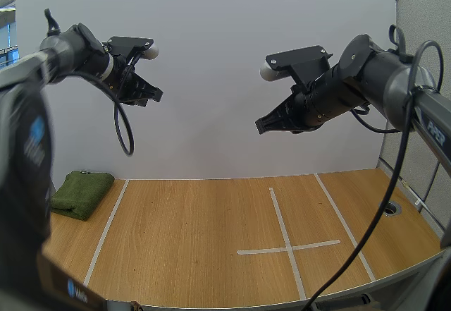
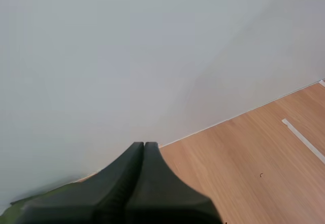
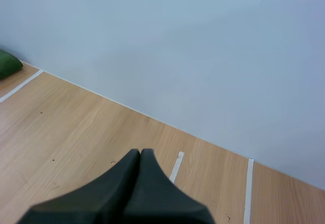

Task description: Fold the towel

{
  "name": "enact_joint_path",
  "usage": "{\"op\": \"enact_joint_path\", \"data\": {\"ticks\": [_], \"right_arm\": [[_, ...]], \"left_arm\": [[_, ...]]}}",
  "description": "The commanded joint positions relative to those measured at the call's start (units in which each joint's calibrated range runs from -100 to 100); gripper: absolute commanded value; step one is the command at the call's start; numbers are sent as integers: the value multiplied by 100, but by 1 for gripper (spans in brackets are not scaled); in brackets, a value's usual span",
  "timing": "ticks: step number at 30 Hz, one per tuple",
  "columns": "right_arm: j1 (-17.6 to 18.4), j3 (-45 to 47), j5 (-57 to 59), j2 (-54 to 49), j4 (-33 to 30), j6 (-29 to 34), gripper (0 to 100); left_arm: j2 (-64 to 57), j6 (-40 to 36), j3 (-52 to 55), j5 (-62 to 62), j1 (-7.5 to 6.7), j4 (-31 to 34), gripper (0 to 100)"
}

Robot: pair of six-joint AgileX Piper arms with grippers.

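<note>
So the plush green towel (image 1: 83, 193) lies folded into a rectangle on the wooden table (image 1: 211, 240), long axis roughly front-to-back. Left gripper (image 1: 155, 96) and right gripper (image 1: 260, 126) hover high, fingers pressed together.

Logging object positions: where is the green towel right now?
In the high view the folded green cloth towel lies at the far left of the wooden table, by the back wall, outside the left white tape line.

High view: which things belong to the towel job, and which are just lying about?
Job: green towel, at the table's far left; left gripper and right gripper, both raised and shut.
Just there: white tape lines on the table.
</note>
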Motion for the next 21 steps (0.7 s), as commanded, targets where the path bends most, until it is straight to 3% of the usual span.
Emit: {"op": "enact_joint_path", "data": {"ticks": [1,5,9,14,18,21], "right_arm": [[-17,6,-44,-509,216,31,0],[-17,6,1278,-859,279,31,0],[-17,6,1550,-1087,336,150,0],[-17,6,-12,-1687,115,1485,0],[-17,6,-978,-2367,-632,2222,0],[-17,6,-1684,-2839,-810,2517,0]], "left_arm": [[-2362,-340,1788,-1036,-38,0,0],[-4009,-375,2541,-1120,-38,-26,0],[-5242,-868,2886,-1155,-38,-40,0],[-6274,-1905,2949,-1405,-38,-40,0],[-6475,-2195,2949,-1265,-38,-40,0],[-6475,-2272,2949,-708,-38,-40,0]]}}
